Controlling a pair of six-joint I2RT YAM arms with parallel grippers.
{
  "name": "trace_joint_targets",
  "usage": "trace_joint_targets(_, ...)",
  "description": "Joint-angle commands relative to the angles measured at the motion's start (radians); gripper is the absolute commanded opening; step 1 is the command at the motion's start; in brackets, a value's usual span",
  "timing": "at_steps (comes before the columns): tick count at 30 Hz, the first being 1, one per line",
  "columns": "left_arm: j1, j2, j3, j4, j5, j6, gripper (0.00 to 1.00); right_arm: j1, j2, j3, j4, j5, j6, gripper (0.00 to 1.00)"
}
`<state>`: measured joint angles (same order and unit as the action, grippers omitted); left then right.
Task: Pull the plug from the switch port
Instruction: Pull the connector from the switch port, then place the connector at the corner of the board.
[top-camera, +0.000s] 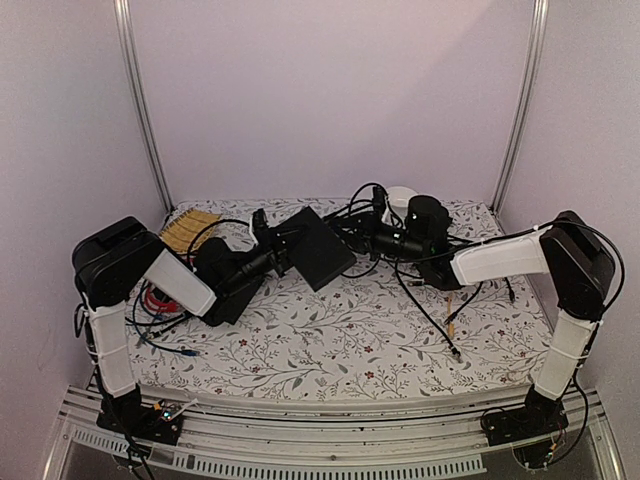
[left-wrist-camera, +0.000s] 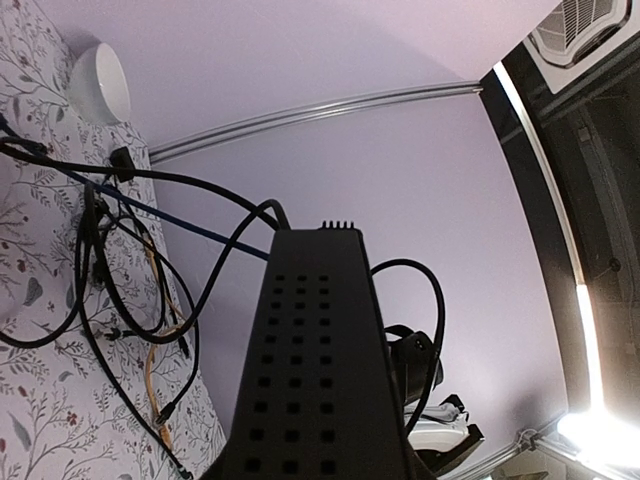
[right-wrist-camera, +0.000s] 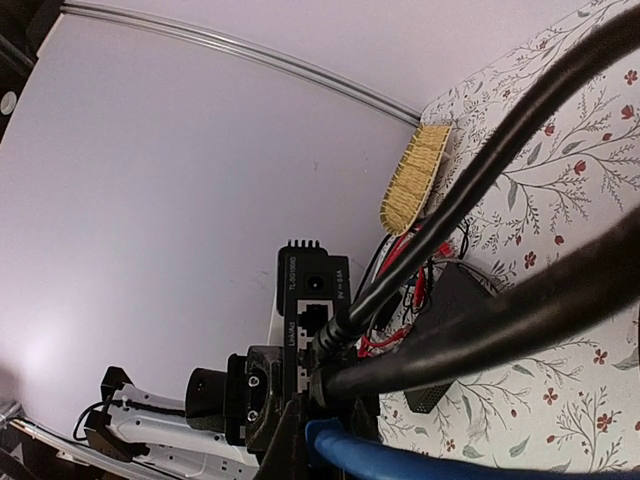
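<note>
- At the near left corner of the floral surface (top-camera: 330, 340) lies a thin blue lead (top-camera: 185, 350). Just beyond it, a tangle of red wires (top-camera: 152, 298) sits beside the left arm (top-camera: 180, 280).
- Right of centre, a loose black cable (top-camera: 430, 315) trails across the surface toward the near edge.
- The left arm reaches from the near left corner toward the middle. The left jaws are clamped on the left end of the switch (top-camera: 320, 248) and hold it tilted, clear of the surface.
- The switch hangs over the middle of the surface, nearer the far edge, between the ends of the two arms. In the left wrist view its vented black casing rises against the right side wall.
- In the right wrist view the socket edge of the switch faces the camera. A plug (right-wrist-camera: 322, 345) on a black cable sits in one of the sockets, and a blue cable (right-wrist-camera: 400, 460) passes below it.
- The right arm (top-camera: 495, 260) comes in from the near right corner. The right jaws sit in the cable bundle (top-camera: 350, 215) just right of the switch. Thick cables fill the wrist view, but the jaws are nearly closed.
- A woven straw mat (top-camera: 190, 230) lies in the far left corner.
- A white bowl (top-camera: 400, 197) stands at the far edge, right of centre.
</note>
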<state>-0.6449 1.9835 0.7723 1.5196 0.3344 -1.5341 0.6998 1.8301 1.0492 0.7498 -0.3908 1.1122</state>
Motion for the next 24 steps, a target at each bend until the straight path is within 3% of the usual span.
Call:
trace_joint_targets(1, -0.003, -0.075, -0.024, 0.208, -0.065, 0.009, 0.00, -0.050, -0.034, -0.033, 0.075, 0.010, 0.006, 0.02)
trace_joint_targets(14, -0.001, -0.100, -0.054, 0.183, -0.101, 0.037, 0.00, -0.113, -0.113, -0.099, 0.062, 0.034, -0.029, 0.02)
trace_joint_targets(24, 0.023, -0.131, -0.089, 0.122, -0.146, 0.085, 0.00, -0.233, -0.277, -0.193, -0.010, -0.040, -0.060, 0.02)
